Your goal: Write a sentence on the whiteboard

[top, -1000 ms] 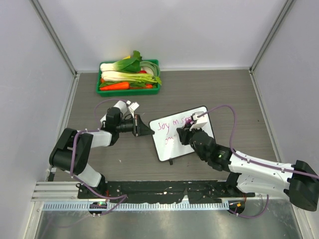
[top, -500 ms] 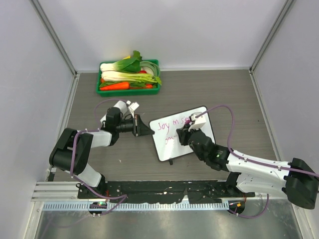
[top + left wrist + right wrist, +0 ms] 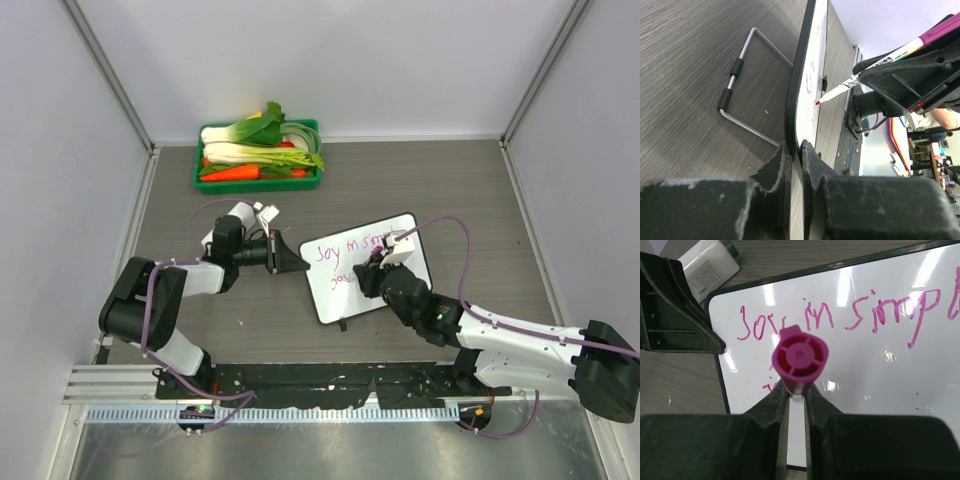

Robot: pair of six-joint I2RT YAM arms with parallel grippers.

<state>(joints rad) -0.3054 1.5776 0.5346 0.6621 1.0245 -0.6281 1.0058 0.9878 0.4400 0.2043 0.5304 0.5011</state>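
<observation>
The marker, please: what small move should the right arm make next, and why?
Probably slide the marker rightward along the whiteboard: its second line is barely begun, the right end effector grips the marker, and the left end effector clamps the board's edge.

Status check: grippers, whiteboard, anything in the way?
Left gripper shut on whiteboard edge. Right gripper shut on pink marker, tip at board. Sentence reads "Joy in simpl", second line started. Green tray well apart, nothing blocking.
</observation>
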